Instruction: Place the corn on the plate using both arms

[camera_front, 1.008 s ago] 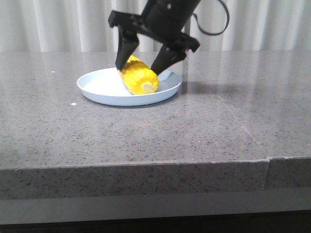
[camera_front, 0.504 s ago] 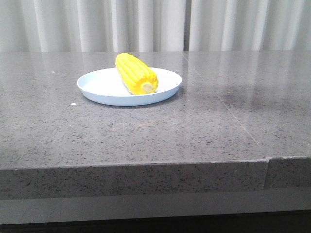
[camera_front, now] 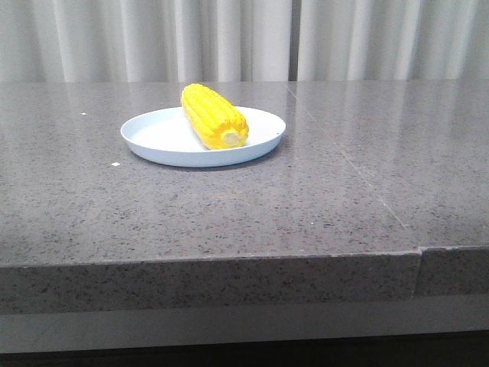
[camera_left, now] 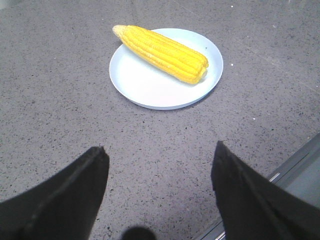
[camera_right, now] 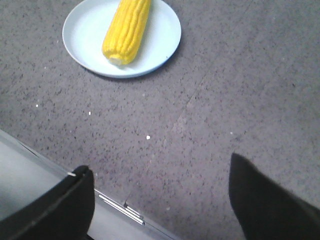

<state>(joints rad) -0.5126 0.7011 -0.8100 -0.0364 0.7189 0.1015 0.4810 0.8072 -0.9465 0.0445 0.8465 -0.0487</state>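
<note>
The yellow corn [camera_front: 215, 116] lies on the pale blue plate [camera_front: 153, 138] on the grey stone table, its pale stub end toward the front. It also shows in the left wrist view as corn [camera_left: 161, 52] on the plate [camera_left: 150, 87], and in the right wrist view as corn [camera_right: 127, 30] on the plate [camera_right: 160, 37]. Neither gripper shows in the front view. My left gripper [camera_left: 157, 155] is open and empty, well back from the plate. My right gripper [camera_right: 157, 172] is open and empty above the table's front edge.
The grey speckled tabletop [camera_front: 344, 176] has a seam running front to back to the right of the plate. The table's front edge with a metal strip [camera_right: 120, 207] lies under the right gripper. White curtains [camera_front: 244, 38] hang behind.
A few seconds ago an open black gripper straddled the corn on the plate. It has withdrawn out of the front view. The corn stays on the plate, unmoved.
</note>
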